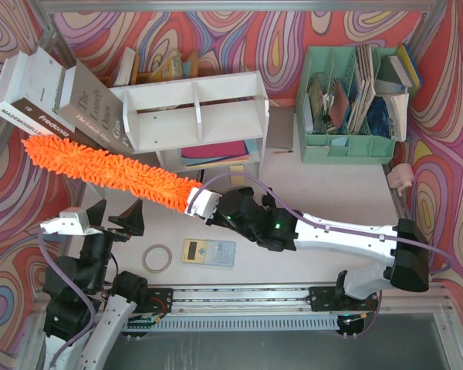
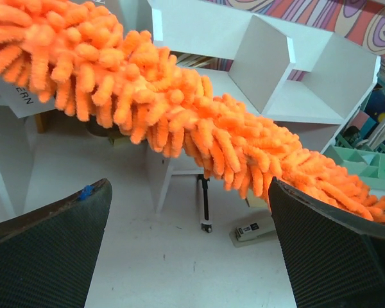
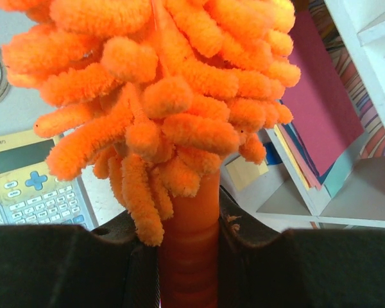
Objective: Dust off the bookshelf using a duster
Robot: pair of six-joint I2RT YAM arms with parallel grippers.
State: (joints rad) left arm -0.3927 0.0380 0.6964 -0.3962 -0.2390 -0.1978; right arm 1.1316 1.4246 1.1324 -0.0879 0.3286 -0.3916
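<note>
The white bookshelf (image 1: pixel 193 108) stands at the back centre; it also shows in the left wrist view (image 2: pixel 269 70) and at the right edge of the right wrist view (image 3: pixel 372 38). The fluffy orange duster (image 1: pixel 108 169) runs from the far left down to my right gripper (image 1: pixel 203 203), which is shut on its orange handle (image 3: pixel 189 244). The head lies in front of the shelf's left end, over the books. My left gripper (image 1: pixel 112 218) is open and empty, below the duster head (image 2: pixel 179 109); its fingers (image 2: pixel 51 244) frame bare table.
Books (image 1: pixel 62 100) lean left of the shelf. A mint-green file organiser (image 1: pixel 347 100) stands at the back right. A calculator (image 1: pixel 208 252) and a tape ring (image 1: pixel 157 258) lie near the front. Coloured papers (image 1: pixel 216 154) lie under the shelf. A stapler (image 2: pixel 253 230) and pen (image 2: pixel 205 202) lie on the table.
</note>
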